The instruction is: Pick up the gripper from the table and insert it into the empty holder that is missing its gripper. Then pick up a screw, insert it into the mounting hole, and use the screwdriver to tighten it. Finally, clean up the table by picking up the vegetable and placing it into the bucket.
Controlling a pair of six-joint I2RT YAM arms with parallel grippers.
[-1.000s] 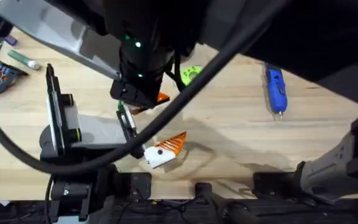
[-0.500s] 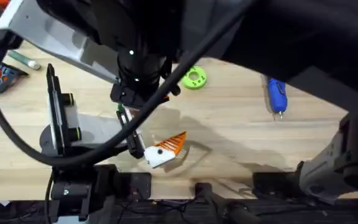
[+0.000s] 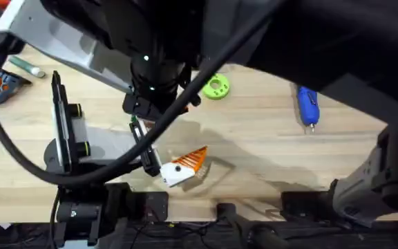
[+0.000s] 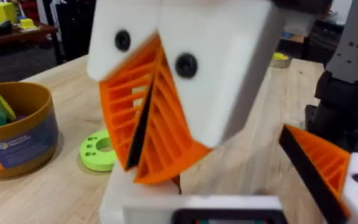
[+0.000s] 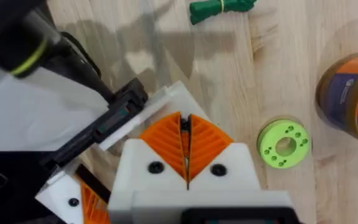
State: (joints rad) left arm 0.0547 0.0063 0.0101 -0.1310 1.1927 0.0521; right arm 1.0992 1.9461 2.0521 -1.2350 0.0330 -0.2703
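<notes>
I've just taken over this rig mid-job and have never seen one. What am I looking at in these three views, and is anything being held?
These are two robot arms at a wooden table. The wide picture looks down from above, and the big dark blur in it is an arm close under that camera. The other two pictures come from cameras on the wrists. The right end effector is white with orange ribbed pads pressed together, and I can see nothing clearly between them. The left end effector is over the middle-left of the table. On the table are a blue screwdriver, a green disc, a dark-green vegetable and a tan bucket with toys inside.
</notes>
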